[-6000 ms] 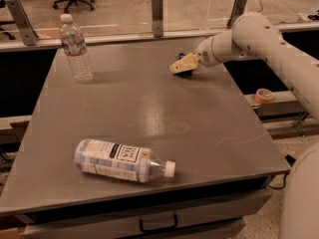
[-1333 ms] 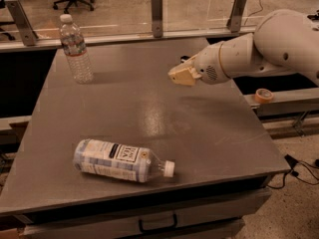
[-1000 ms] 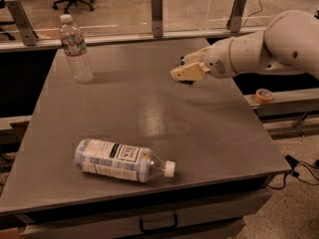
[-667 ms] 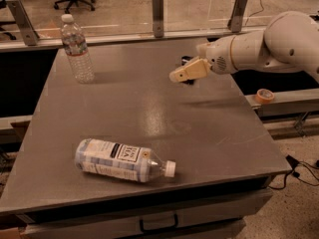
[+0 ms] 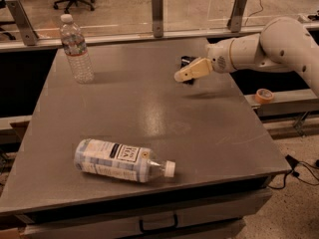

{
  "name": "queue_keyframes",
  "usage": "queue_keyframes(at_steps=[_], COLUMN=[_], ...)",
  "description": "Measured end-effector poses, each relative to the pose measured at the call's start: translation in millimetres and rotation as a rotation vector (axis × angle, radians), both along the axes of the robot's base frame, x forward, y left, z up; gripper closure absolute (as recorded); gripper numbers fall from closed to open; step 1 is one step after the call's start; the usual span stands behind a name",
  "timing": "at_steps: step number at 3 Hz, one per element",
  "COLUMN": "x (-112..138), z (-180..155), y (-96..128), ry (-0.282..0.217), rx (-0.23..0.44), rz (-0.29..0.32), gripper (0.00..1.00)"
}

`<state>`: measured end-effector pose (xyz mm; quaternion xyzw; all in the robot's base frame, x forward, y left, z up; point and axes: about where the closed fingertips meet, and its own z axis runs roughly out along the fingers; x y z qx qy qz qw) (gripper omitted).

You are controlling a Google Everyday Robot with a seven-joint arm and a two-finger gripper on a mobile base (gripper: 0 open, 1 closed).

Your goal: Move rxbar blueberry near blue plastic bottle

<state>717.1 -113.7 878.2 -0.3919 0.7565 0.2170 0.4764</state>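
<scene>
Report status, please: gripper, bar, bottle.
Gripper at far right, by rxbar blueberry. Blue plastic bottle lying near front. Water bottle far left, off path.

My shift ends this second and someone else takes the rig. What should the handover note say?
The gripper is over the far right part of the table, right at the rxbar blueberry, which shows dark behind it. The bar is not grasped.
The blue plastic bottle lies on its side near the front edge, cap pointing right.
Done: gripper is at the bar.
Left: bring the bar forward and set it beside that bottle.
The water bottle, upright at far left, is not involved.
</scene>
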Motion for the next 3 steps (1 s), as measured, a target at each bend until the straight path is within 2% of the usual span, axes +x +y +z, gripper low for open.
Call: queue_keyframes(at_steps=[1,3], x=[13,23], z=[-14,-36], y=[-5,-13], ry=[0.013,0.039], rx=[-0.010,-0.026], rz=[-0.021,-0.055], gripper=[0.16,0.62])
